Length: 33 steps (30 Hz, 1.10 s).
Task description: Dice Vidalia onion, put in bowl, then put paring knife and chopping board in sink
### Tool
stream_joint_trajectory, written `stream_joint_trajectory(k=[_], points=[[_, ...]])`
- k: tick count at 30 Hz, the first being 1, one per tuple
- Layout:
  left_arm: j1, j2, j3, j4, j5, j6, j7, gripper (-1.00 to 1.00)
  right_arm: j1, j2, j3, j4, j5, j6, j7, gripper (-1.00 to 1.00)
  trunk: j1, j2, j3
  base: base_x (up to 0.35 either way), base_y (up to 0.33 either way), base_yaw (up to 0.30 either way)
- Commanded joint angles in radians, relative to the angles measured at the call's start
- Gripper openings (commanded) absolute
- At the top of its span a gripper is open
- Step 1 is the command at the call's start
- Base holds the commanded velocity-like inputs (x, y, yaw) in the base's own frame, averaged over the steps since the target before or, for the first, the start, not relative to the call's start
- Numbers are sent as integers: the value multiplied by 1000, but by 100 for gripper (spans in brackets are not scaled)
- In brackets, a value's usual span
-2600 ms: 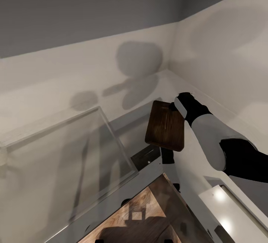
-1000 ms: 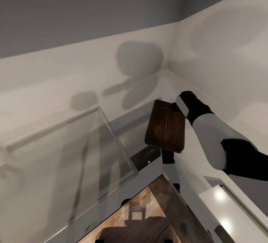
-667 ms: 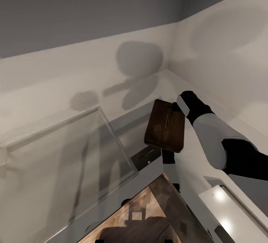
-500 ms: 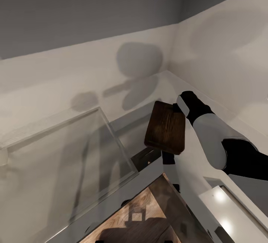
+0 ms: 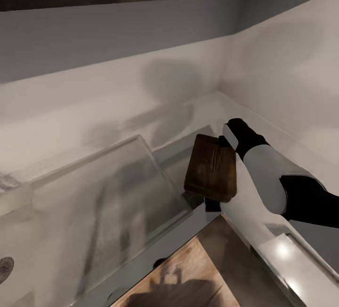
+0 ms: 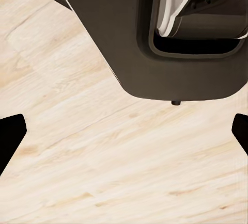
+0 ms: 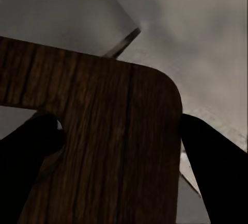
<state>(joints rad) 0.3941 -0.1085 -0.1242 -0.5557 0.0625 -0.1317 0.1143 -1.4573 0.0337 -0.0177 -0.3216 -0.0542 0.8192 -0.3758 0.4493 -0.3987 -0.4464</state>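
1. The right gripper (image 5: 225, 138) clamps the chopping board (image 5: 211, 167) at its handle end. In the right wrist view the two dark fingers (image 7: 28, 170) close on either side of the board's (image 7: 103, 131) slotted end, with a rounded corner of the board projecting beyond them.

2. The board hangs in the air, clear of any surface. Its long axis runs from the jaws back toward the robot, so the free end lies nearer the trunk than the grip point does.

3. The sink (image 5: 94, 203) appears as a pale, blurred basin. It lies to the left of the jaws and below them. The near right corner of its rim sits just beside the board's free end. The drain (image 5: 4, 269) shows at the far left edge of the head view.

4. The relation that governs the coming move: the board must travel leftward from the jaws and then down to enter the basin. The right arm already carries it, so that arm is judged the one to finish the placement.

5. The left gripper (image 6: 124, 136) points at the light plank floor (image 6: 103, 172). Its two fingertips stand wide apart at the frame's edges, with nothing between them.

6. The countertop (image 5: 282, 156) runs beneath and to the right of the right forearm; motion blur makes its edge against the sink uncertain.
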Motion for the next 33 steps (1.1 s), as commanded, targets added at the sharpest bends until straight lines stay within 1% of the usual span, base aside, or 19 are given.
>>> stream_joint_trajectory(k=[1, 5, 12, 21, 28, 33], points=[[0, 1, -8, -1, 7, -2, 8, 100, 0, 1, -13, 12, -58, -8, -6, -100, 1, -1, 0, -129, 261, 0], [0, 1, -8, -1, 7, -2, 8, 100, 0, 2, -12, 12, -58, -8, -6, -100, 1, -1, 6, -147, 198, 0], [0, 1, -9, 0, 7, -2, 8, 100, 0, 2, -12, 12, -58, -7, -6, -100, 1, -1, 18, -245, 32, 0], [0, 1, -9, 1, 7, -2, 7, 100, 0, 4, -12, 12, -58, -6, -6, -100, 1, -1, 32, -318, 2, 0], [0, 0, -9, 23, 7, -2, 7, 100, 0, 8, -11, 12, -58, -6, -6, -100, 1, -1, 43, -336, 2, 0], [0, 0, -9, 26, 7, -2, 7, 100, 0, 9, -11, 12, -58, -6, -6, -100, 1, -1, 51, -331, 88, 0]])
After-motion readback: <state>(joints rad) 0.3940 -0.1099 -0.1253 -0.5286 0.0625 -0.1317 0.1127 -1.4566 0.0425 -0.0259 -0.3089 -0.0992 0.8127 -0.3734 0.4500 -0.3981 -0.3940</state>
